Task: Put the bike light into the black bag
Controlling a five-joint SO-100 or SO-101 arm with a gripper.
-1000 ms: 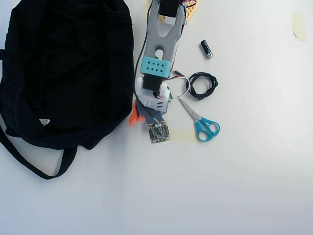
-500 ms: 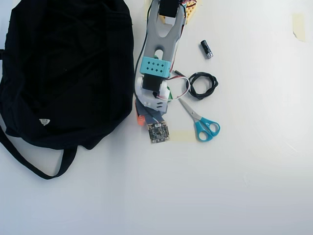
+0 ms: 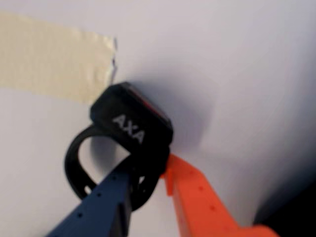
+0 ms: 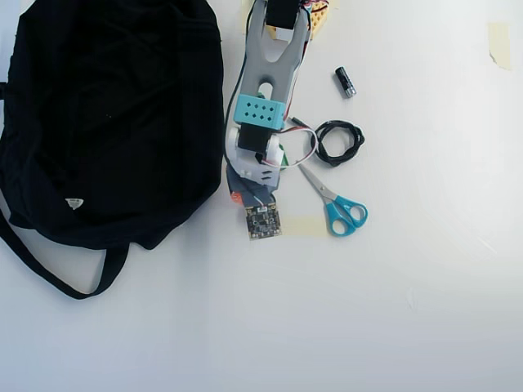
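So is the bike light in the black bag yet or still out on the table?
Out. The gripper is shut on the bike light over the white table, beside the black bag.

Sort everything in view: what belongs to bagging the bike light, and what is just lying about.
Job: small black AXA bike light with rubber loop, held by the blue-and-orange gripper; large black fabric bag.

Lying about: blue-handled scissors, coiled black cable, short black battery, beige tape strip.
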